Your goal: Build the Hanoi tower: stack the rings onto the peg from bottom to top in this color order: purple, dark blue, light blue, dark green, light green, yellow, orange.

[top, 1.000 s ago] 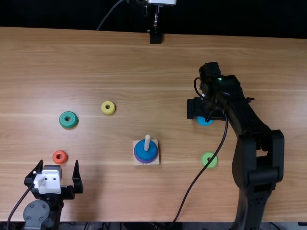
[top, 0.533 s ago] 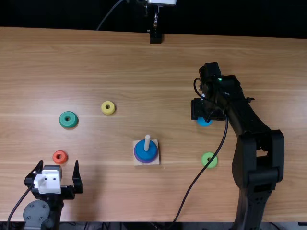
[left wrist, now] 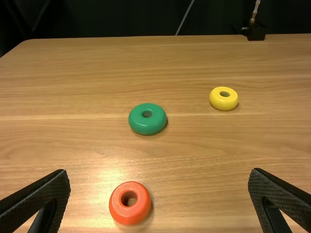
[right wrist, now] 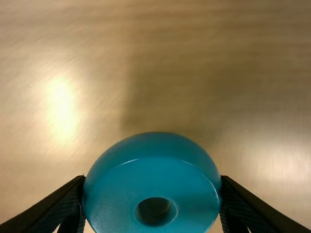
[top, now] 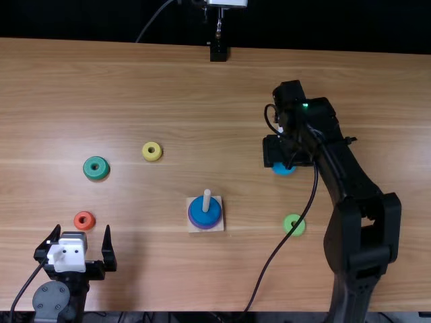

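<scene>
My right gripper (top: pixel 283 160) is shut on the light blue ring (top: pixel 283 169), right of and beyond the peg. In the right wrist view, the ring (right wrist: pixel 153 167) sits between the fingertips of that gripper (right wrist: pixel 153 179). On the wooden peg (top: pixel 207 200), the dark blue ring (top: pixel 205 214) lies over the purple ring (top: pixel 194 223). My left gripper (top: pixel 82 229) stands open just on the near side of the orange ring (top: pixel 84 220). In the left wrist view, the orange ring (left wrist: pixel 130 213) shows near the open left gripper (left wrist: pixel 159 172).
The dark green ring (top: pixel 95 168) and yellow ring (top: pixel 151 151) lie left of the peg, farther back. To the peg's right is the light green ring (top: pixel 294 225), beside the right arm's dangling cable. A black stand (top: pixel 218 52) rises at the table's far edge.
The right gripper's fingers have closed on the light blue ring. Since then, gripper and ring have shifted slightly left, and the arm's wrist has moved a little left and back. The left arm has kept still.
</scene>
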